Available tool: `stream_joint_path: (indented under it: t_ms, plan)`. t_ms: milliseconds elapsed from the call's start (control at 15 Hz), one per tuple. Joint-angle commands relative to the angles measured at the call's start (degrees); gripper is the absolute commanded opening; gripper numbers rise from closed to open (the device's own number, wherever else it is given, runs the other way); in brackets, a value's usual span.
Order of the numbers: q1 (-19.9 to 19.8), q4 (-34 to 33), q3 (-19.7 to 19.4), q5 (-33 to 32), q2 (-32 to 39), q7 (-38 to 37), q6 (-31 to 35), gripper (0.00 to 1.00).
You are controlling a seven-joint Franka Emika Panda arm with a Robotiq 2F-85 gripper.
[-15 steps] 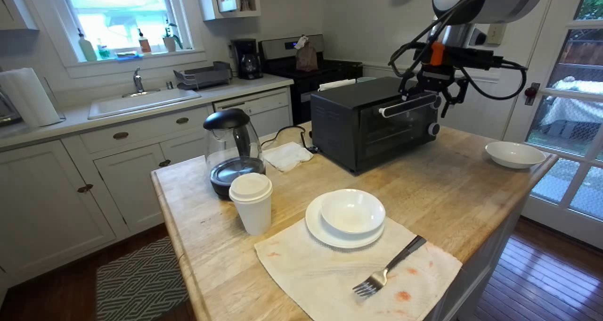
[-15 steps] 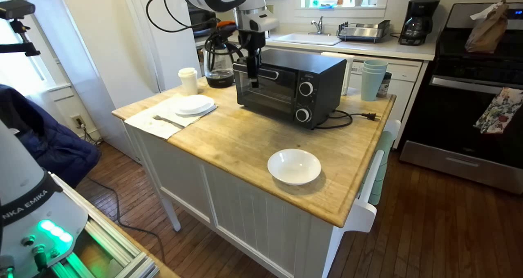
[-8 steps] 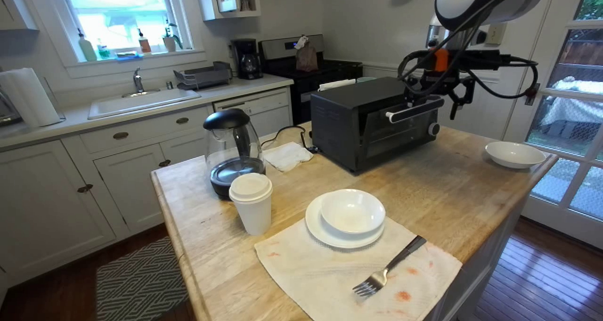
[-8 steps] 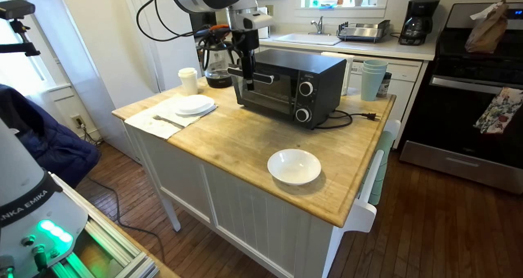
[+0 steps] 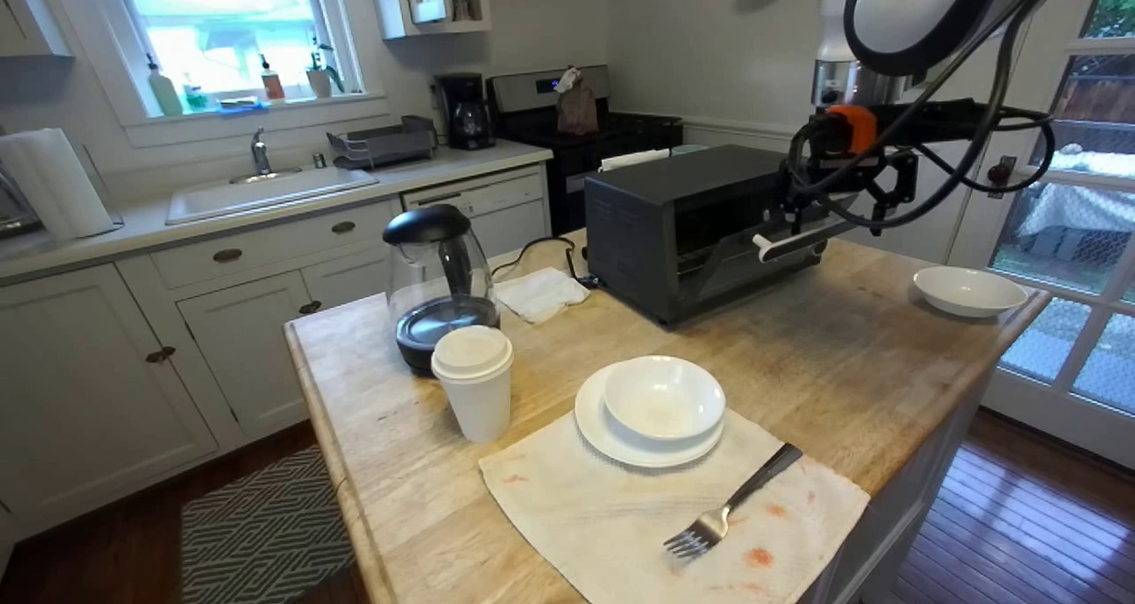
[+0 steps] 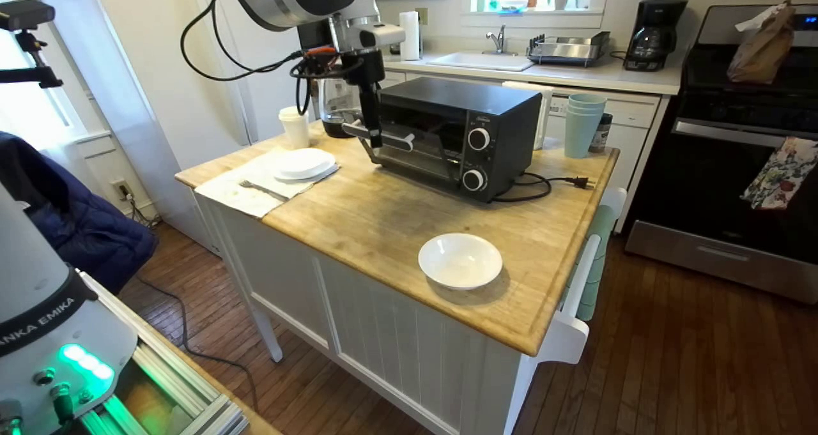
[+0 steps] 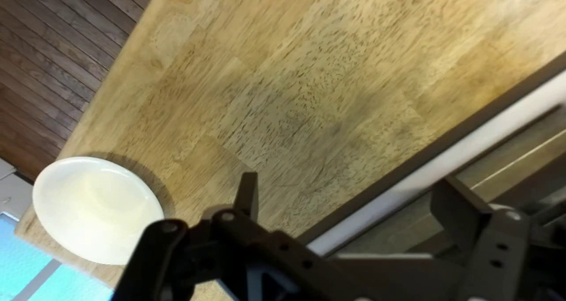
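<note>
Oven handle (image 7: 420,182) — between spread fingers (image 7: 247,194); door (image 5: 749,274) tilted partly open.

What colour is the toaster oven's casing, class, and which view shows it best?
Black. The toaster oven shows best in an exterior view.

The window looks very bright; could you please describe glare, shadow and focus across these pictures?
Both exterior views: the window is largely washed out; wrist view: the bowl is bright with a shadow beside it, the gripper dark and slightly soft.
</note>
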State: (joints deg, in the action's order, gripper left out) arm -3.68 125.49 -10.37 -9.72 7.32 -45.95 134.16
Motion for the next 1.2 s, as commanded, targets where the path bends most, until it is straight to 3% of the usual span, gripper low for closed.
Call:
stream_joint_path:
  t_ms: [0, 267, 533, 933, 1133]
  plan:
    - [0.1, 3.5, 0.5, -3.4, -2.8, 0.1, -0.6, 1.00]
    - [0.0, 4.0, 0.7, -5.2, -3.0, 0.8, -2.1, 1.00]
    - [-0.3, 4.4, 1.2, -2.3, -3.9, 3.5, -1.5, 1.00]
    - [0.2, 8.5, 1.0, -10.5, -5.9, 4.7, 5.3, 1.00]
    - [0.1, 10.2, 1.2, -11.5, -7.0, 3.8, 7.5, 1.00]
